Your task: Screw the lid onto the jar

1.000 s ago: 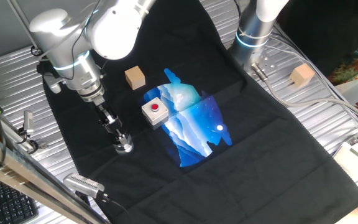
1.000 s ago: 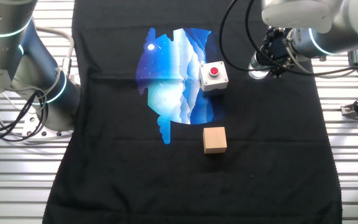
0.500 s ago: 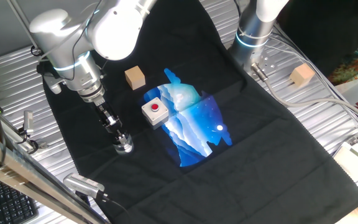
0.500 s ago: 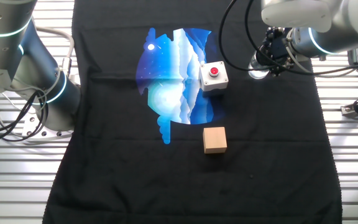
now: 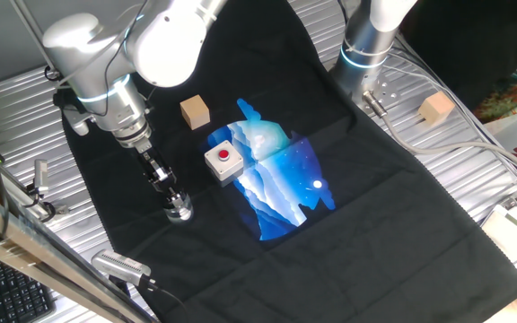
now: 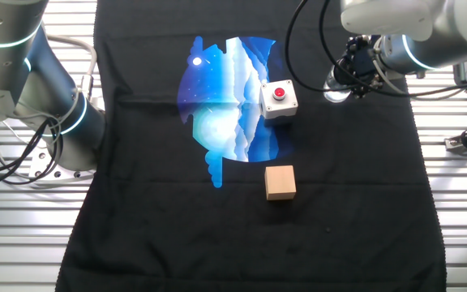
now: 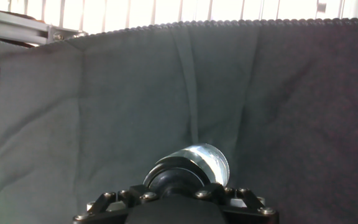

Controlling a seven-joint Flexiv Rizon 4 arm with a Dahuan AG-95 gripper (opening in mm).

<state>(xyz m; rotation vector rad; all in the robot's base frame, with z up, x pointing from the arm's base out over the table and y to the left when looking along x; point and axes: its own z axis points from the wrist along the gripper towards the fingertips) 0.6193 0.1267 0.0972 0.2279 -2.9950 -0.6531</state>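
Observation:
The clear jar stands on the black cloth near its left edge. It also shows in the other fixed view and in the hand view. The black lid sits on the jar's mouth, between my fingers. My gripper points down at the jar and is shut on the lid. In the other fixed view my gripper is at the upper right. The fingertips themselves are mostly hidden behind the hand in the hand view.
A white box with a red button stands right of the jar on the blue print. A tan wooden cube lies further back. A second cube sits off the cloth. Another arm's base stands at the back.

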